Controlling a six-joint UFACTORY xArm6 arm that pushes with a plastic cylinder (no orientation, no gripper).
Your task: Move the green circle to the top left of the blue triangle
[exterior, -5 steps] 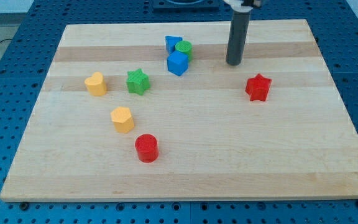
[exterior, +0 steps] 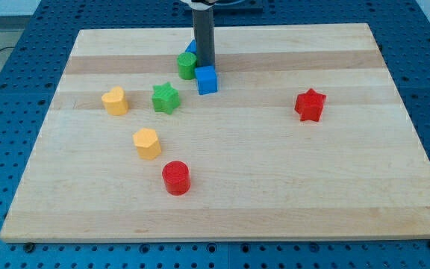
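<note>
Camera view shows one dark straight rod descending from the view's top; my tip [exterior: 204, 65] meets the pale wooden board [exterior: 275, 179] in the upper middle. No pincer is fitted to this arm, so there is nothing to report as apart, together or clamped; contact is by pushing only.

Immediately at the tip's left, touching or very nearly so, stands the green circular block [exterior: 187, 65], the task's object. Directly below the tip, just beside it, sits the blue cube-shaped block [exterior: 207, 79]. Behind the rod only a sliver of a blue block, taken to be the blue triangle [exterior: 191, 47], shows at the rod's upper left; its full outline is hidden and its exact position cannot be confirmed.

Judgement: the green circle lies at the lower left of that sliver, so it is not yet at the triangle's top left. A good finish calls for bringing the tip round to the circle's lower side and pushing toward the view's top, centred on the block so it does not roll off sideways. The stroke should be short, keeping clear of the triangle and the cube, since either may be dragged along.

Further out lie a green star-shaped block [exterior: 166, 97], two yellow blocks [exterior: 114, 100] [exterior: 147, 143], a red cylindrical block [exterior: 176, 178] and a red star-shaped block [exterior: 310, 104], all well apart from the work.
</note>
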